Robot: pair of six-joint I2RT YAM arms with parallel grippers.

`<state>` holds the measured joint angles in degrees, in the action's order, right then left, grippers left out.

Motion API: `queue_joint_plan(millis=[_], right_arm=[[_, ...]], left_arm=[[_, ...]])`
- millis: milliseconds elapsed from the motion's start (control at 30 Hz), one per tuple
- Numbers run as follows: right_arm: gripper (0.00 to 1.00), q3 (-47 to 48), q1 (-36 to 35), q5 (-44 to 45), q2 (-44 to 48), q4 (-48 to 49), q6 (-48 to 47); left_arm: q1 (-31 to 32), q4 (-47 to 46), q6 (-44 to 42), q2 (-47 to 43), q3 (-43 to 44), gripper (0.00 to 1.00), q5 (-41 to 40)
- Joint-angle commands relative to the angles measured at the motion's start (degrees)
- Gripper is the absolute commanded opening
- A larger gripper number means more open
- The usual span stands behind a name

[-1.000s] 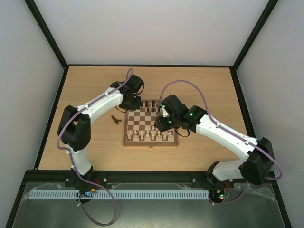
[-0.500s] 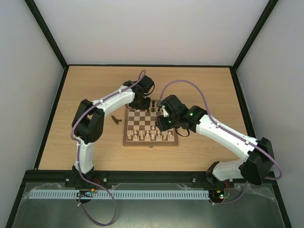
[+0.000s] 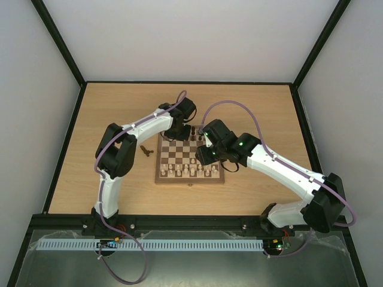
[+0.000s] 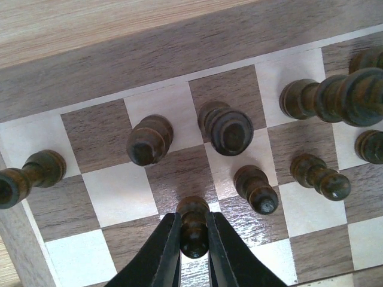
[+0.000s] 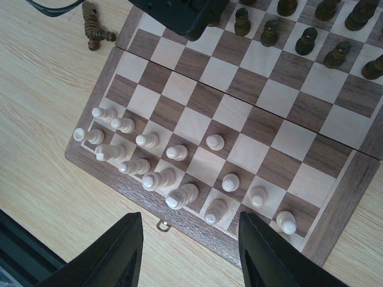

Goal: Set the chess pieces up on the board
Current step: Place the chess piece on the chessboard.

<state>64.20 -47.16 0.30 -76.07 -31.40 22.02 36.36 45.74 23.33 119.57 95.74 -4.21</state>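
My left gripper point(image 4: 193, 242) is shut on a small dark brown pawn point(image 4: 193, 222), held by its head over a dark square near the board's point(image 3: 159, 177) far left corner. Around it stand other dark chess pieces point(image 4: 227, 128), in the two far rows. The pawn's base is low at the board, and I cannot tell whether it touches. In the top view the left gripper point(image 3: 178, 133) is at the board's far edge. My right gripper point(image 5: 190, 222) hangs open and holds nothing, above the board's near edge point(image 5: 197, 230).
Cream chessmen point(image 5: 158, 178) fill the two near rows of the board. Two loose dark pieces point(image 3: 146, 150) lie on the table left of the board, also in the right wrist view as loose dark pieces point(image 5: 96, 33). A small brass clasp point(image 5: 160, 225) sits on the board's near side.
The left arm has swung right, carrying its shut gripper from the board's far left corner further in over the far rows. The right arm has not moved.
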Motion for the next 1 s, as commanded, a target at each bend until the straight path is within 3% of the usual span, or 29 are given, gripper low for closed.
queue_joint_plan(millis=[0, 967], right_arm=[[0.45, -0.4, 0.2, -0.1, 0.1, -1.2, -0.5], [0.45, -0.9, 0.2, -1.2, 0.6, -0.7, -0.5]], left_arm=[[0.1, 0.3, -0.2, 1.5, 1.6, 0.15, -0.4], [-0.7, -1.1, 0.4, 2.2, 2.1, 0.17, -2.5]])
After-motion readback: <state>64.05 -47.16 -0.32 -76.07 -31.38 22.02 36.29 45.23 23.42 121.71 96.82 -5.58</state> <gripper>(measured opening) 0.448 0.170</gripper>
